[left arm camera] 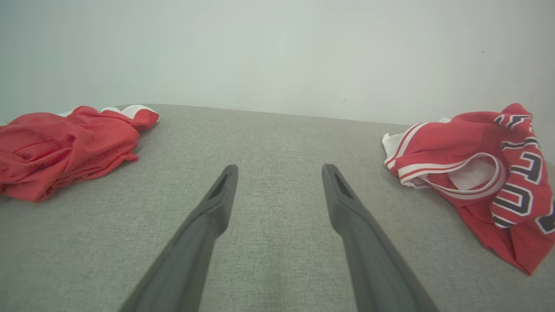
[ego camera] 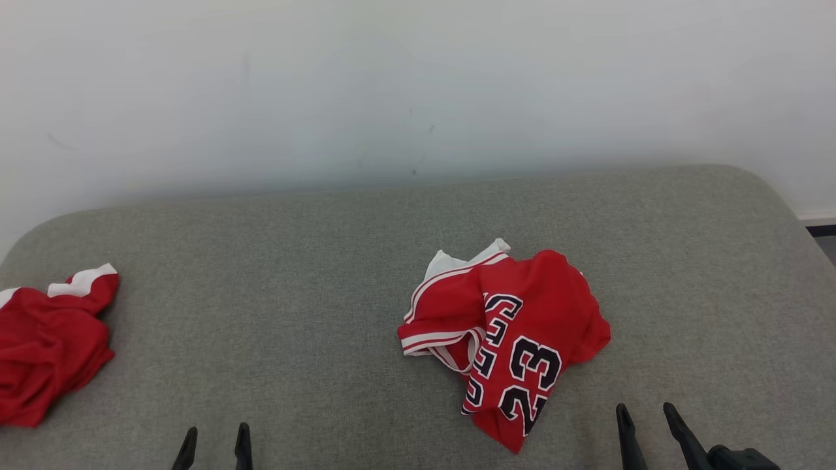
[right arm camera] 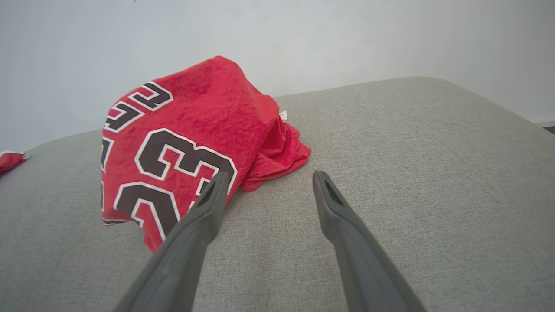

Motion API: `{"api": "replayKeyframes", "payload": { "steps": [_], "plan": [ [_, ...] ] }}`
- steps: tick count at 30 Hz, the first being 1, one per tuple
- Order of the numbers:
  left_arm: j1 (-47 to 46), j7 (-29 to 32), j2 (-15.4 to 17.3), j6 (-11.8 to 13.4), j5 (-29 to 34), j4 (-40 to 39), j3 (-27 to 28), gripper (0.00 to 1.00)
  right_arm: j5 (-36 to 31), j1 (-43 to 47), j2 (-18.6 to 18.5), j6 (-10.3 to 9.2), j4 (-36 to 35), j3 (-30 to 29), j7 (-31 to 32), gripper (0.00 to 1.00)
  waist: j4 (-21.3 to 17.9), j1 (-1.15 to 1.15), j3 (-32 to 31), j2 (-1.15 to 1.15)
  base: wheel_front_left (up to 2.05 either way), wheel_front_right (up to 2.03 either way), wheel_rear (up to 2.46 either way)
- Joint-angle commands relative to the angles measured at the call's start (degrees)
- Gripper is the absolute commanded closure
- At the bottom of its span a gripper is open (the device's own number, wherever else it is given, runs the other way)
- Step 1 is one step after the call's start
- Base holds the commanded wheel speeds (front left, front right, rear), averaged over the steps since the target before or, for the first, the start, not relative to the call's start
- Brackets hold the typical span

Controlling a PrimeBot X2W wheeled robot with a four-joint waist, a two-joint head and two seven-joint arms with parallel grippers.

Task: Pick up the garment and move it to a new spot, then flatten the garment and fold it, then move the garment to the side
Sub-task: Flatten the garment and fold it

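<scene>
A crumpled red garment (ego camera: 516, 329) with white trim and a black number 23 lies in a heap on the grey padded surface, right of centre. The left wrist view has the garment (left arm camera: 481, 169) at its right edge, and in the right wrist view the garment (right arm camera: 182, 147) rises just ahead and to the left. My right gripper (ego camera: 646, 418) stands open at the lower right, a little to the right of the garment's near corner, holding nothing. My left gripper (ego camera: 215, 438) is open at the lower left over bare fabric, well apart from the garment.
A second red cloth (ego camera: 49, 346) with white trim lies bunched at the left edge of the grey surface (ego camera: 294, 274); it is also in the left wrist view (left arm camera: 65, 147). A pale wall (ego camera: 418, 85) runs behind the surface. The surface's right edge curves away at the far right.
</scene>
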Motion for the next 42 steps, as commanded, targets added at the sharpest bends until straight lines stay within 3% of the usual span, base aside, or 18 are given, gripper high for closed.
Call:
{"api": "replayKeyframes", "payload": {
  "steps": [1, 7, 17, 21, 30, 37, 38, 40, 42],
  "plan": [
    [-1.03, -0.19, -0.17, -0.06, 0.24, 0.55, -0.29, 0.00, 0.32, -0.72, -0.01, -0.12, 0.08, 0.22, -0.22, 0.00, -0.57, 0.00, 0.37, 0.00, 0.00, 0.00, 0.00],
    [-10.92, 0.02, -0.21, -0.08, -1.36, 8.46, -3.79, 0.00, 0.77, -2.13, -0.02, -0.12, 0.03, 1.61, -0.49, 0.00, -5.07, 0.00, 2.76, 0.00, 0.00, 0.00, 0.00],
    [-24.04, 9.00, -0.20, -0.08, -11.14, 19.49, -9.94, 0.00, 1.93, -4.23, -0.01, -0.12, 1.01, 3.52, -1.82, 0.00, -14.96, 0.00, 7.49, 0.00, 0.00, 0.00, 0.00],
    [-26.24, 11.96, 0.41, 0.51, -13.06, 22.07, -9.90, 0.00, 2.77, -4.89, 0.01, -0.12, 1.77, 4.22, -2.68, 0.00, -17.90, 0.00, 8.97, 0.00, 0.00, 0.00, 0.00],
    [-30.09, 16.29, 0.56, 4.84, -14.10, 27.26, -8.66, 0.00, 3.98, -6.70, 0.00, -0.12, 3.70, 5.08, -4.24, 0.00, -20.78, 0.00, 11.19, 0.00, 0.00, 0.00, 0.00],
    [-31.03, 13.61, 0.60, 3.85, -13.86, 27.08, -9.54, 0.00, 4.14, -7.20, 0.00, -0.12, 4.58, 5.01, -4.94, 0.00, -20.65, 0.00, 11.27, 0.00, 0.00, 0.00, 0.00],
    [-31.08, 13.03, 0.59, 4.09, -13.86, 27.07, -9.51, 0.40, 4.00, -7.22, 0.00, -0.12, 4.68, 4.99, -4.99, 0.00, -20.53, 0.00, 11.08, 0.00, 0.00, 0.00, 0.00],
    [-31.09, 11.93, 0.48, 3.96, -14.07, 27.07, -9.60, 1.00, 3.65, -7.26, 0.00, -0.12, 4.76, 4.99, -5.04, 0.00, -20.23, 0.00, 10.59, 0.00, 0.00, 0.00, 0.00],
    [-31.06, 11.36, 0.41, 3.94, -14.25, 26.91, -9.61, 1.00, 3.43, -7.24, 0.00, -0.12, 4.74, 4.97, -5.00, 0.00, -20.04, 0.00, 10.30, 0.00, 0.00, 0.00, 0.00]
  ]
}}
